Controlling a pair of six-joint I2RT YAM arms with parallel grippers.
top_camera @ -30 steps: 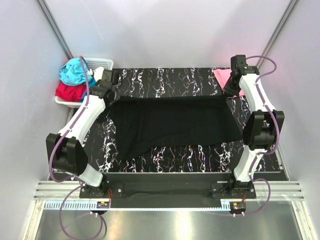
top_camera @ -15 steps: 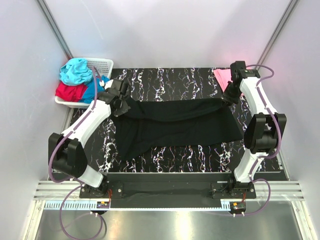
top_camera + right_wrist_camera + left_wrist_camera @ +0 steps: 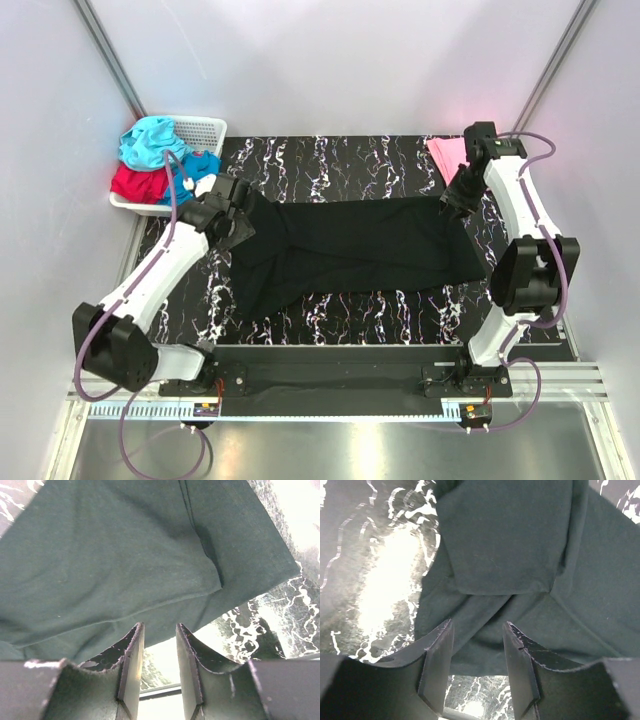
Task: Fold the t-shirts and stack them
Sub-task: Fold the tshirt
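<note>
Across the middle of the marbled tabletop [image 3: 330, 155] lies the black t-shirt [image 3: 350, 250], spread wide and flat. Its far edge runs almost straight between my two arms, and a longer flap sags toward the lower left of the frame. The cloth is plain, with soft creases.

My left jaws stand parted over the shirt's upper-left corner. The left wrist view shows cloth and a sliver of tabletop through the gap between the fingers [image 3: 437, 665], with nothing pinched. My right jaws are parted too, over the upper-right corner, and black cloth and bright tabletop show between their fingers [image 3: 132, 665].

Bare marble runs in a strip beyond the shirt's far edge and in another along the near edge. At upper right the pink t-shirt [image 3: 445, 155] lies close behind my right arm [image 3: 520, 195]. At upper left the white basket [image 3: 205, 128] sits at the tabletop's corner, holding the teal t-shirt [image 3: 150, 140], the red t-shirt [image 3: 138, 183] and the blue t-shirt [image 3: 200, 165].

Only the top view shows the basket and the pink one. The left wrist view shows overlapping layers with creases meeting just ahead of my fingers. The right wrist view shows a stitched seam and a folded corner ending at the marble.
</note>
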